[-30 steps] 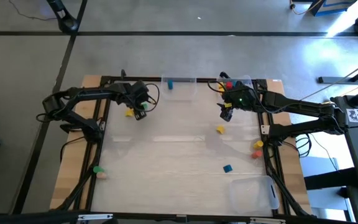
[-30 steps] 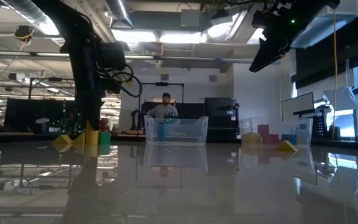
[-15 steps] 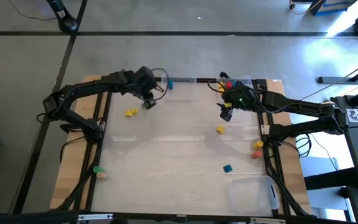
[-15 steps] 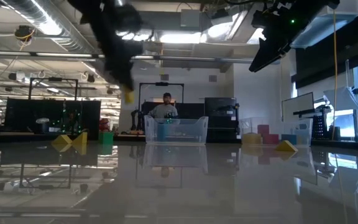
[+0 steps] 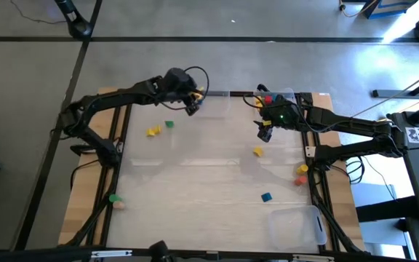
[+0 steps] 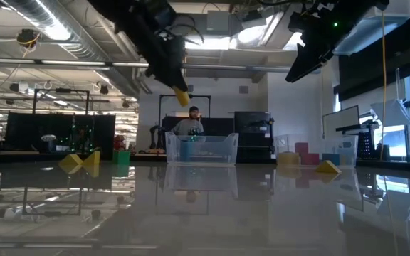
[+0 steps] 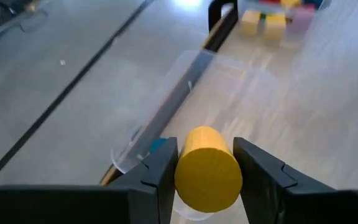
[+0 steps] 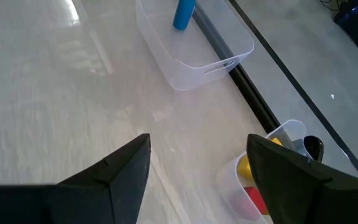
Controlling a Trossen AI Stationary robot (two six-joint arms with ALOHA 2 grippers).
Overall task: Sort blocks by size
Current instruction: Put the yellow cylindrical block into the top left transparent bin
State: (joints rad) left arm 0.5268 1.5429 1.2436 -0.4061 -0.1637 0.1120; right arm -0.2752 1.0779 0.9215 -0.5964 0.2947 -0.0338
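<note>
Left gripper (image 7: 207,163) pinches one yellow cylinder block (image 7: 207,169); right gripper (image 8: 199,163) spread

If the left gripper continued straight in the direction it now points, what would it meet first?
Probably the clear bin at the table's far edge. The left gripper, shut on a yellow cylinder block, points at it, and a blue block stands inside. How far off the bin is remains unclear.

The left end effector (image 7: 207,171) clamps a yellow cylinder block (image 7: 207,168) between its dark fingers (image 7: 160,171), directly above a clear bin (image 7: 185,81) at the desk (image 7: 328,93) edge.
</note>
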